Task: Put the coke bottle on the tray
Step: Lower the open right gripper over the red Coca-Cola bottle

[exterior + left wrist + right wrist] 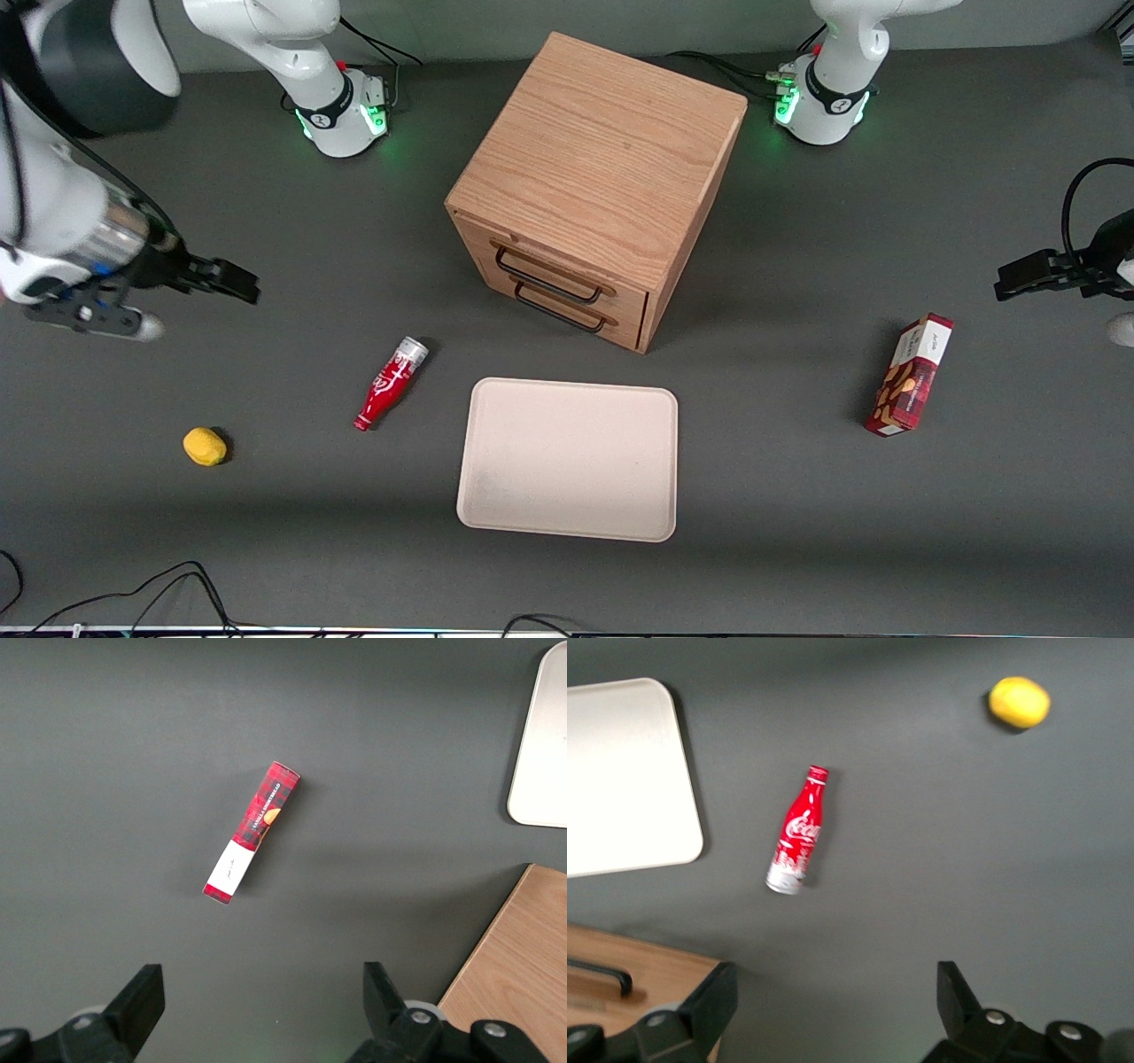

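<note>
The coke bottle (391, 383) (797, 830) lies on its side on the dark table, beside the tray, its silver-grey wide end pointing toward the drawer cabinet and its red neck toward the front camera. The beige tray (569, 458) (620, 780) lies flat and bare in front of the cabinet. My right gripper (232, 279) (837, 997) hangs above the table toward the working arm's end, farther from the front camera than the bottle and well apart from it. Its fingers stand wide open with nothing between them.
A wooden drawer cabinet (595, 186) (620, 979) with two black handles stands in the middle of the table. A yellow lemon (205, 446) (1020, 702) lies nearer the front camera than the gripper. A red snack box (910, 376) (252, 832) lies toward the parked arm's end.
</note>
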`<move>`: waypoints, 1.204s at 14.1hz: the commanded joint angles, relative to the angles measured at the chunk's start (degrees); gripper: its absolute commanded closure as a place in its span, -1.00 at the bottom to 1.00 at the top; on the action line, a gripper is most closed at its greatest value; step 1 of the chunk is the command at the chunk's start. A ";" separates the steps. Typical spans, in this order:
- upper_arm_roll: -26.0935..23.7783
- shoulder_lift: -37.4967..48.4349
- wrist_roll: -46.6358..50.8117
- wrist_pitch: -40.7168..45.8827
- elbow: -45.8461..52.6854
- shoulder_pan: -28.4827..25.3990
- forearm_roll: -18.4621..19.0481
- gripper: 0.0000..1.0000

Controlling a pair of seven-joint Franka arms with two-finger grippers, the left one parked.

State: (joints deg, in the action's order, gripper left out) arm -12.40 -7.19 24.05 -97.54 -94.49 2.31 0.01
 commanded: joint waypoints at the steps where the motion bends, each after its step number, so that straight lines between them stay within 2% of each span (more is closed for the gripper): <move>1: -2.09 -2.99 5.99 -7.02 -4.37 -0.12 -0.18 -1.00; 6: -2.63 -9.32 19.77 -21.72 -13.35 -3.53 1.13 -1.00; 8: -2.71 -12.39 24.35 -24.88 -14.14 -3.72 4.55 -1.00; 13: -2.63 -20.57 27.79 -37.71 -15.64 -3.54 5.61 -1.00; 15: -2.63 -23.12 30.77 -40.79 -15.64 -3.46 8.85 -1.00; 17: -2.63 -25.23 32.19 -42.99 -15.64 -3.46 10.45 -1.00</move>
State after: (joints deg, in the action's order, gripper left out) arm -14.70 -30.71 53.26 -138.43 -110.47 -1.38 7.81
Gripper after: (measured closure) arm 0.000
